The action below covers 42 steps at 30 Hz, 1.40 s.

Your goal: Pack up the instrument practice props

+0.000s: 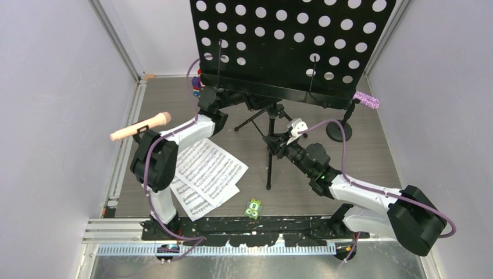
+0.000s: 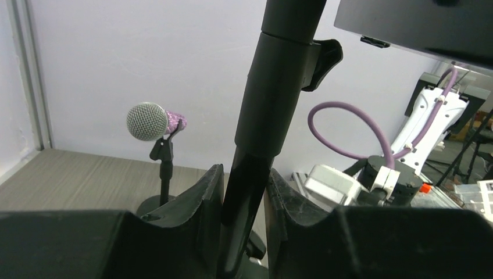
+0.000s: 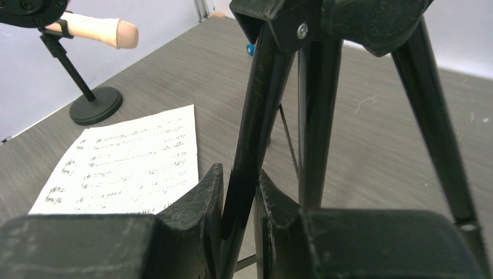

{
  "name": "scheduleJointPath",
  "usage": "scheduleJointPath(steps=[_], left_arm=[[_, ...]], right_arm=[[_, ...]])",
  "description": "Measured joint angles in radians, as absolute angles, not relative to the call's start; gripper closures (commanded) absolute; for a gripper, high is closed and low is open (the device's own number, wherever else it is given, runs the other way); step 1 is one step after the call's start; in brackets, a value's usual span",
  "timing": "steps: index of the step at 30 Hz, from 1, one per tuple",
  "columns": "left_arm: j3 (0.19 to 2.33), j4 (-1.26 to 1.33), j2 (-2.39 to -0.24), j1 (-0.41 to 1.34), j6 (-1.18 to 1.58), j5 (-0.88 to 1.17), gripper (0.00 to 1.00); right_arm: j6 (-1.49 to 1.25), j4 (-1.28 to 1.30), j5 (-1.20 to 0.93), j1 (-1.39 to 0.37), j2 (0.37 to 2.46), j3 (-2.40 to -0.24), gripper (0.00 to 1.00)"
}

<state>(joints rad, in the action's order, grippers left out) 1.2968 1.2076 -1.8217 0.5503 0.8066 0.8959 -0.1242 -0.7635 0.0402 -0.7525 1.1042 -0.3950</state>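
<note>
Pinching the upright pole (image 2: 273,104) under the black perforated music desk (image 1: 290,40), the left tool (image 2: 244,186) is pressing its two fingers against both sides of the tube, just below the thicker collar with its clamp knob. The desk is standing high above this tool. Beyond the left tool and to its left, the purple-glitter microphone (image 2: 154,121) is lying in a short black mount (image 2: 165,168) with a round base, well apart from the fingers.

The right tool (image 3: 239,186) is squeezing one slanting tripod leg (image 3: 256,116). The leg is running between its fingers and touching both. Another leg (image 3: 436,116) is slanting down at the right of this tool. To the left of the right tool, the white sheet-music pages (image 3: 128,163) are lying flat on the counter (image 3: 360,133), near the tool but not touching it. Beyond the pages, the pink microphone (image 3: 93,29) is resting in the second mount (image 3: 96,104).

A small green square piece (image 1: 253,208) is sitting on the counter near the arm bases. A red-blue toy brick vehicle (image 1: 196,84) is standing at the back left of the counter.
</note>
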Motion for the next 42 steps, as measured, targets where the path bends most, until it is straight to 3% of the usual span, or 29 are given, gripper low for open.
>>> scheduleJointPath(steps=[9,14,20,21,22,23,31,42], left_arm=[[1.306,1.134,-1.821,0.574,0.783,0.933,0.91],[1.306,1.094,-1.808,0.574,0.754,0.933,0.91],[1.303,1.075,-1.803,0.577,0.728,0.907,0.91],[1.302,1.074,-1.802,0.577,0.726,0.904,0.91],[1.301,1.074,-1.802,0.577,0.725,0.902,0.91],[1.3,1.074,-1.802,0.577,0.725,0.899,0.91],[1.299,1.075,-1.802,0.577,0.725,0.895,0.91],[1.299,1.074,-1.802,0.571,0.733,0.899,0.92]], right_arm=[[0.01,-0.923,0.065,-0.75,1.14,-0.395,0.96],[0.039,-0.907,0.066,-0.75,1.138,-0.404,0.55],[0.07,-0.847,0.051,-0.772,1.004,-0.397,0.24],[0.067,-0.818,0.055,-0.772,0.962,-0.396,0.17],[0.065,-0.792,0.059,-0.772,0.924,-0.396,0.03],[0.059,-0.758,0.065,-0.772,0.883,-0.395,0.01],[0.093,-0.569,0.224,-0.77,0.695,-0.352,0.0],[0.183,-0.64,0.178,-0.661,1.0,-0.36,0.0]])
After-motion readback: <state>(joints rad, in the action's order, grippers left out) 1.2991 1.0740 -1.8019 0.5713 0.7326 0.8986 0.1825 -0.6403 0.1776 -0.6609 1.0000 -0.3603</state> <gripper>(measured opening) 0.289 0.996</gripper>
